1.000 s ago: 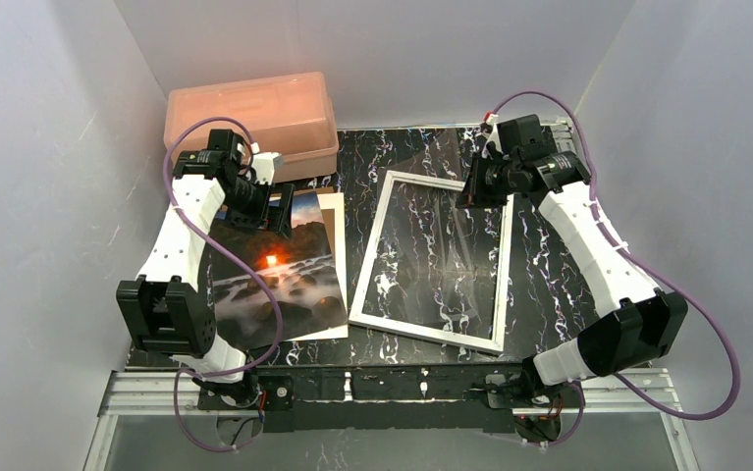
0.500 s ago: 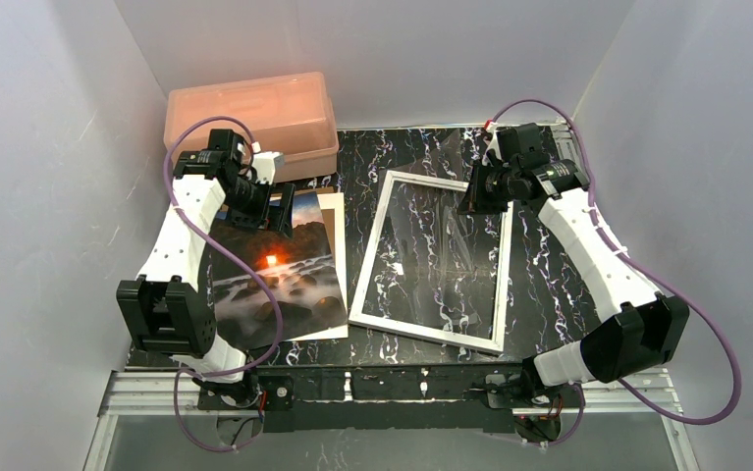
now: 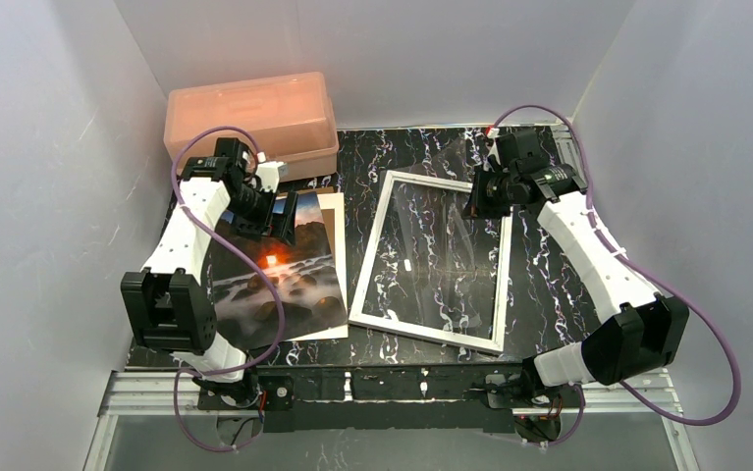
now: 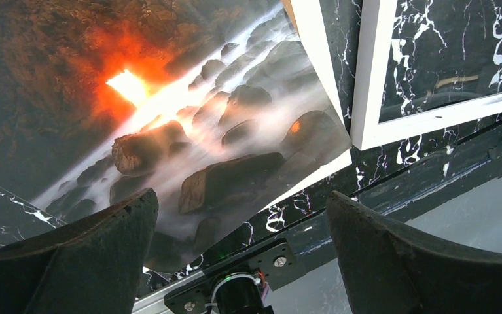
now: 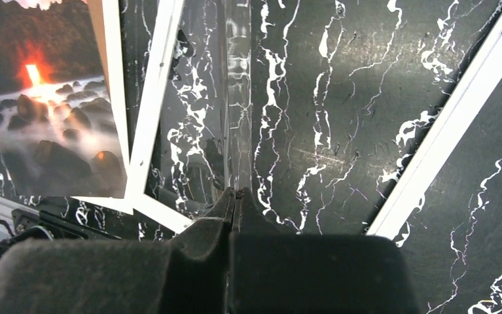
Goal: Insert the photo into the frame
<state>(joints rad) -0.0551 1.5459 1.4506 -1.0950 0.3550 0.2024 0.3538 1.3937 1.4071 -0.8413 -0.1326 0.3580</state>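
The photo [image 3: 276, 280] is lying face up on the left half of the table [image 3: 539, 285], outside the frame. It is a glossy print with an orange sun burning over dark rounded rocks and milky water, and a white margin is running down its right edge. The frame [image 3: 421, 331] is lying flat just to its right, a thin white rectangle turned slightly askew. Its near left corner is sitting just beside the photo's near right corner, and I cannot tell whether they are touching. The table's black top with its white marble veins is showing through the opening. Over the frame's far right corner the right gripper [image 3: 472, 201] is pinching its fingers tight on the edge of the clear pane [image 5: 237, 98]. The pane is a thin transparent sheet catching streaks of light and reaching away from the fingers across the opening; how far it is standing off the frame I cannot tell. The left gripper [image 3: 276, 211] is hanging over the far end of the photo. Its dark curved fingers [image 4: 84, 255] are spread wide and are grasping nothing, and the print is showing between them. In the far left corner, behind that arm, the salmon-pink box [image 3: 251, 123] is sitting against the wall. It is translucent plastic with rounded corners and its lid on, and I cannot make out what it is holding.
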